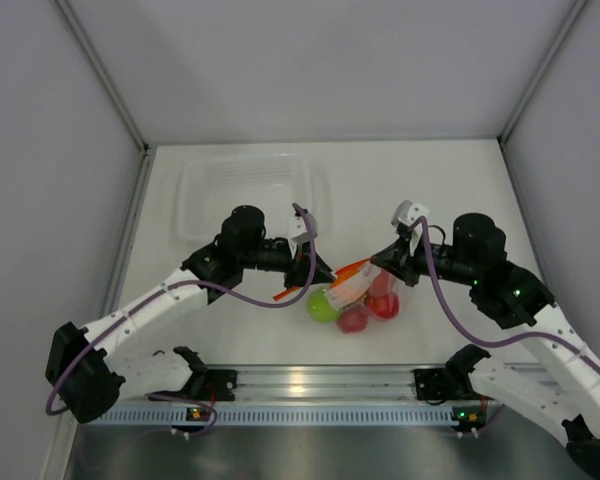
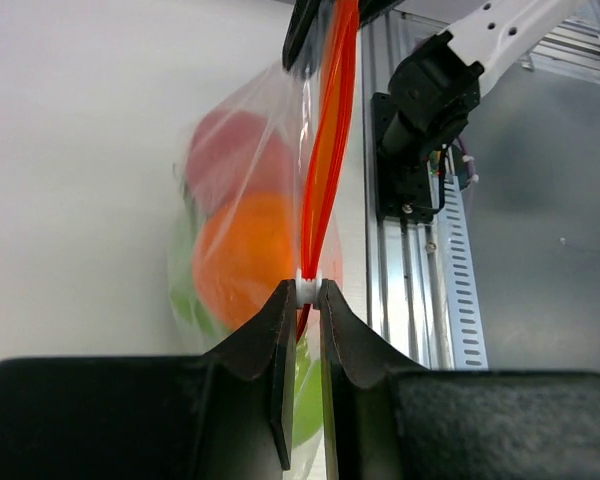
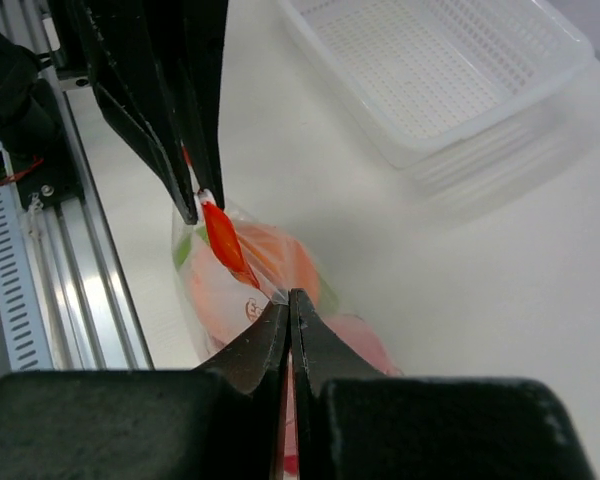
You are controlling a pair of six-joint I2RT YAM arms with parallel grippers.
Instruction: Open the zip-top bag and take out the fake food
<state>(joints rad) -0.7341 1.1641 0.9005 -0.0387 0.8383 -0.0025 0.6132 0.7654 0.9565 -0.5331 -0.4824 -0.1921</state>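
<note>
Two grips on one zip-top bag, mouth by the look of it not yet opened. Farthest left and toward the back, a clear tub, well apart from the action. Next, the left gripper, jaws closed on the small white slider partway along the orange zipper strip: a fingertip hold only, with very little of the slider actually caught. From there, a straight, taut-looking run of strip toward the right. Below it, over the middle of the table and near the front rail, the pouch itself, slung between the two grips, with the fake food inside: lime green, orange, pink and red balls crowded at the bottom, touching one another. Cannot tell whether resting on the table or hanging just clear of it. On the right, the right gripper, jaws fully closed on the bag's edge at the strip's right end, pinching thin film. Likely trouble from here: the slider popping out of the left fingertips under a pull off the strip's line; film slipping or stretching in the right pinch under a hard tug, and the bag dropping; a jam in the slider from slack or twist in the strip; and, once open, round glossy fruit spilling out and rolling toward the rail
</note>
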